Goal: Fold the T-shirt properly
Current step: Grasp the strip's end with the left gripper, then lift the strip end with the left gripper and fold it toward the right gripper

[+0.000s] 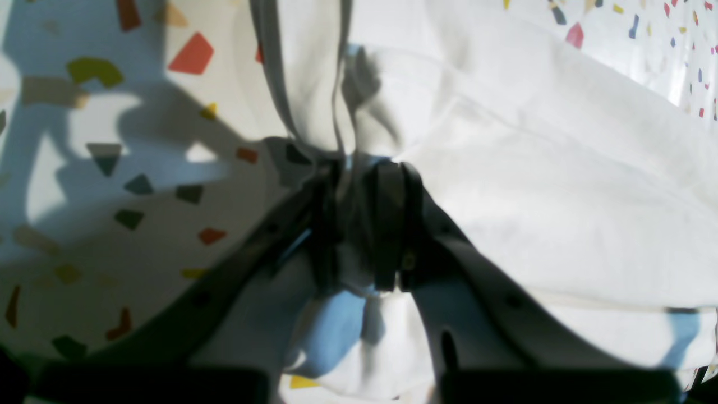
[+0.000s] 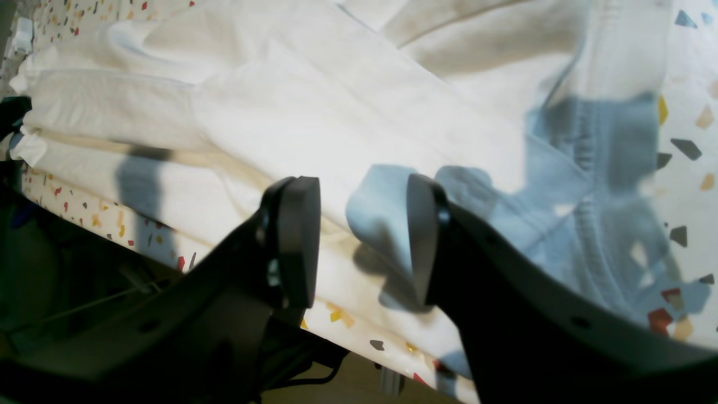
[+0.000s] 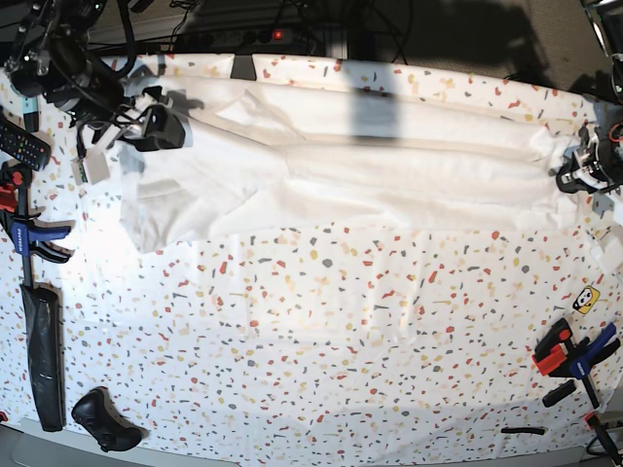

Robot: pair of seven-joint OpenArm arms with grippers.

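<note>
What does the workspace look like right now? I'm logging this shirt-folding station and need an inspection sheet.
Surface: white tabletop with coloured speckles.
Job's things: large plain white wrinkly T-shirt stretched along the far edge.
Clutter: orange-and-blue clamps at right, another clamp at left, black controller, remote.
Grippers: left gripper shut on bunched shirt cloth; right gripper open over a cloth fold.
Cables: dark tangle, far left corner.
Surroundings: dark; nothing seen clearly.

Left gripper [image 1: 364, 224] fingers pinched together; right gripper [image 2: 362, 241] fingers spread.
</note>
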